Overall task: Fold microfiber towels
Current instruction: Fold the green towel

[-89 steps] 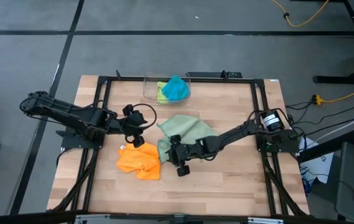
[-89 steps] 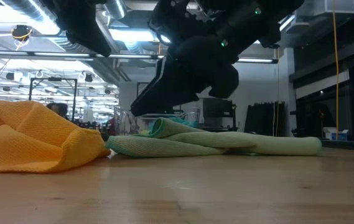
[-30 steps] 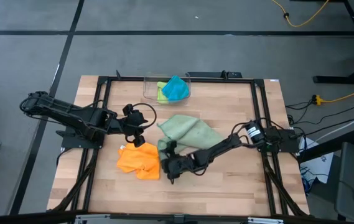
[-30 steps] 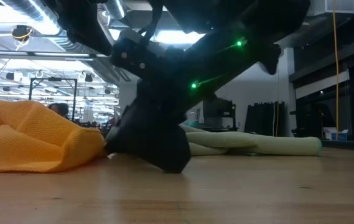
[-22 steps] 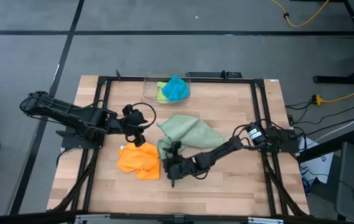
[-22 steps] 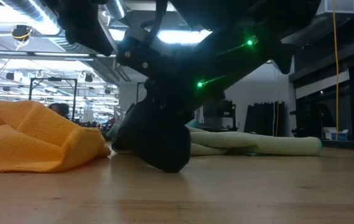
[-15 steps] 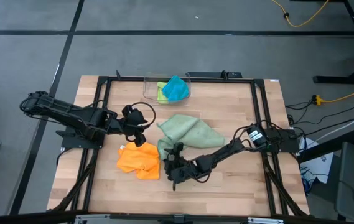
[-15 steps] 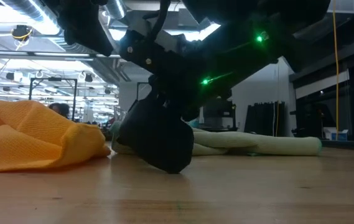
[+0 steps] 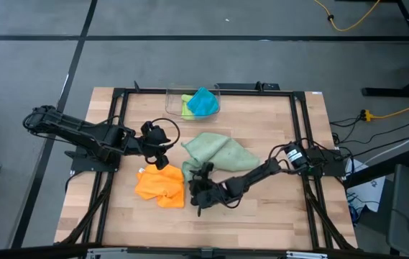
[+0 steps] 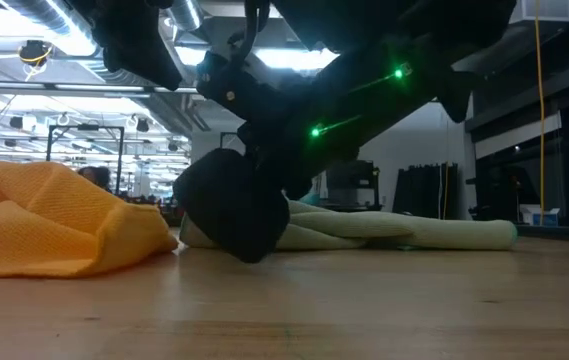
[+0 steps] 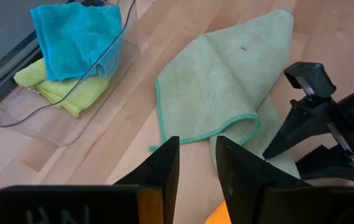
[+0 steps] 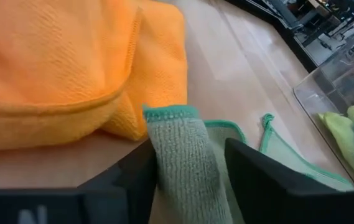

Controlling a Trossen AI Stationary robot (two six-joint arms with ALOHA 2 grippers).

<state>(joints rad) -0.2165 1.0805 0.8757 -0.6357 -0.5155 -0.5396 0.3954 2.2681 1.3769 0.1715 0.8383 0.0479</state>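
High view: right gripper [image 9: 199,191] low on the wooden table [image 9: 276,216], at the near corner of the crumpled pale sage green microfiber towel [image 9: 215,152]; rumpled orange microfiber towel [image 9: 159,185] just beside it. Left gripper [image 9: 157,146] waits above the orange one.

Low view: sage cloth lies in soft rolled folds behind the right gripper.

Right wrist view: looped-pile sage corner with teal hem sits between the closing fingers [image 12: 259,175]. Risk: thin corner slips free, or the orange edge gets pinched too.

Left wrist view: left fingers [image 11: 165,168] slightly parted, empty.
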